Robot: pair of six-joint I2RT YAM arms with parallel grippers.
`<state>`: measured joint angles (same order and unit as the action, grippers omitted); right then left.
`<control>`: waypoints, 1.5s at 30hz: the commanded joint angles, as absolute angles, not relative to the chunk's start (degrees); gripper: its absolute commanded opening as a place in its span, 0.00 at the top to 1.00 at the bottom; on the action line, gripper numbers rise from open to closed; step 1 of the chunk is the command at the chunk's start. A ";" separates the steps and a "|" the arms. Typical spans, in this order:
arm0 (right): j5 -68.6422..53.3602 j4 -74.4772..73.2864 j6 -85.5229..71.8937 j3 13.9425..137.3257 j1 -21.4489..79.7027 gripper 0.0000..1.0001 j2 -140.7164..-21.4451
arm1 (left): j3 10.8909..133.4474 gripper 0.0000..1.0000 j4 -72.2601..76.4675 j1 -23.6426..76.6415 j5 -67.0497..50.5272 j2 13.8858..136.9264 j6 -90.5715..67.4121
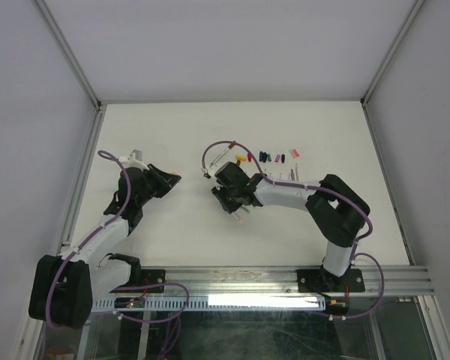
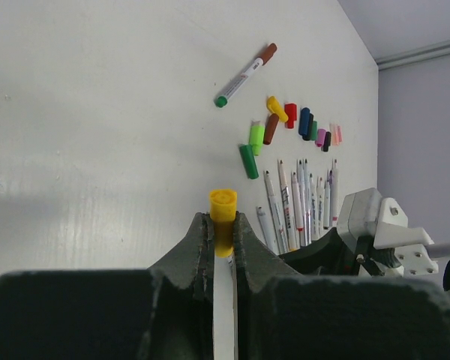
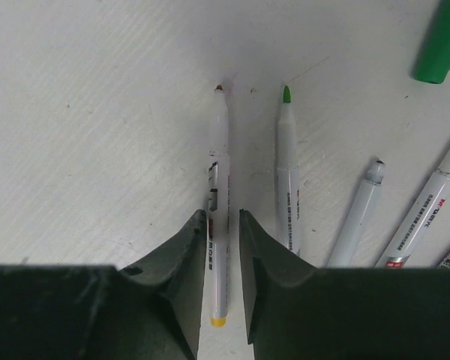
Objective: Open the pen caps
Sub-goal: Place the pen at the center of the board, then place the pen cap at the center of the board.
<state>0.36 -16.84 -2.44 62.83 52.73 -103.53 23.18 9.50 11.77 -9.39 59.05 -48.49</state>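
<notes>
Clamping a pen cap, left gripper barely shows it overhead.

Loose pen caps lie clustered beside a row of uncapped pens; another pen wears a brown cap.

the top view looks down from above and behind onto the whole table, from far off. the left wrist view sits low, looking across the table toward the pens and pen caps, which the top view also shows. the right wrist view faces down, close over those pens.
</notes>
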 commanded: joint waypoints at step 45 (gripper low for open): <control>-44.27 -28.69 20.39 65.74 27.80 0.58 -83.12 | 57.34 0.87 -11.10 37.75 19.80 102.06 -46.71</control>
<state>-42.09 -29.91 19.66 64.95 28.21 -85.34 54.39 -7.70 37.19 15.20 100.57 -48.38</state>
